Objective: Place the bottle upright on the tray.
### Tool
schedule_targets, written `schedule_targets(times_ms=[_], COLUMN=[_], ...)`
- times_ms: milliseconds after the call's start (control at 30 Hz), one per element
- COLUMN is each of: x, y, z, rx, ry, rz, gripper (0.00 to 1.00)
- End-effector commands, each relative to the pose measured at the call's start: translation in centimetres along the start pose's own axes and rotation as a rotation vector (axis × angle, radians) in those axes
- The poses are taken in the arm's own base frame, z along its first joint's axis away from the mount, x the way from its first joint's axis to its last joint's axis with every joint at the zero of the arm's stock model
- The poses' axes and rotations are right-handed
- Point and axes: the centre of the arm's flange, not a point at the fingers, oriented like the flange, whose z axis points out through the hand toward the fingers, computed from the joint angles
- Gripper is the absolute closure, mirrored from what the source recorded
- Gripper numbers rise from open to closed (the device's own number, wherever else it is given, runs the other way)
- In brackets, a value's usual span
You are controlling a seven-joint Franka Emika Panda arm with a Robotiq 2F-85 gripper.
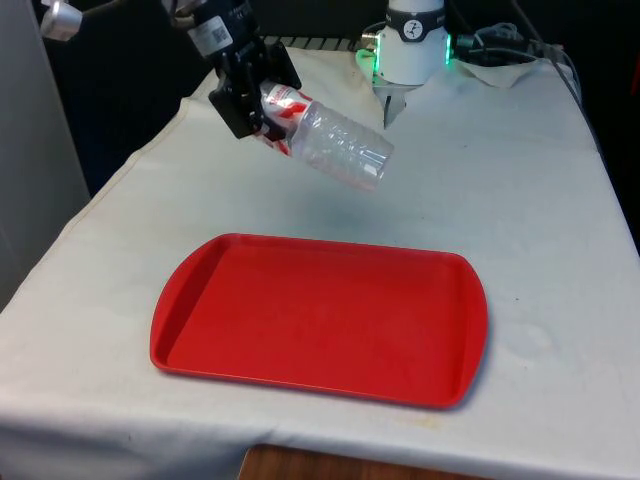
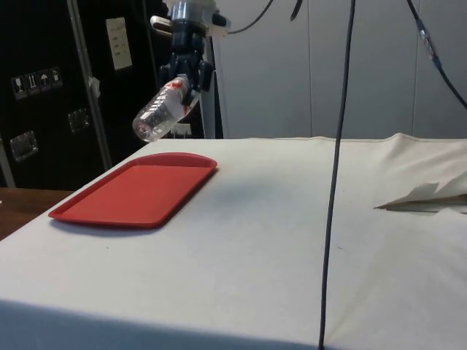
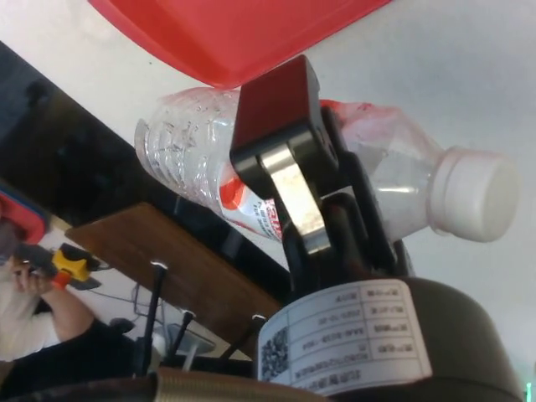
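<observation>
My tool (image 1: 262, 112) is clenched on the light, empty, crushable bottle (image 1: 335, 143) near its neck, tilted above the tray (image 1: 320, 318).

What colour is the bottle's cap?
White; the bottle cap shows best in the wrist view.

One camera looks down the table (image 1: 520, 200) from its near end, a bit from above. Another sits low at the table's side and looks across the cloth. The third rides on the arm, very close to the bottle (image 3: 251, 193). All three see the red tray (image 1: 320, 320) and the bottle.
</observation>
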Motion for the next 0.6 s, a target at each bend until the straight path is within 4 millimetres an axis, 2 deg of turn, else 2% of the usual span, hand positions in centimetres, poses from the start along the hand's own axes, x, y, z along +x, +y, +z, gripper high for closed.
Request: schedule_targets(times_ms=[0, 267, 567], x=[-0.3, -1.1, -1.9], y=[-0.2, -0.7, -2.7], z=[0.1, 0.2, 0.6], rx=[-0.009, -0.012, -0.010], ry=[0.013, 0.042, 0.086], rz=[0.002, -0.019, -0.036], gripper=[1.00, 1.00, 1.00])
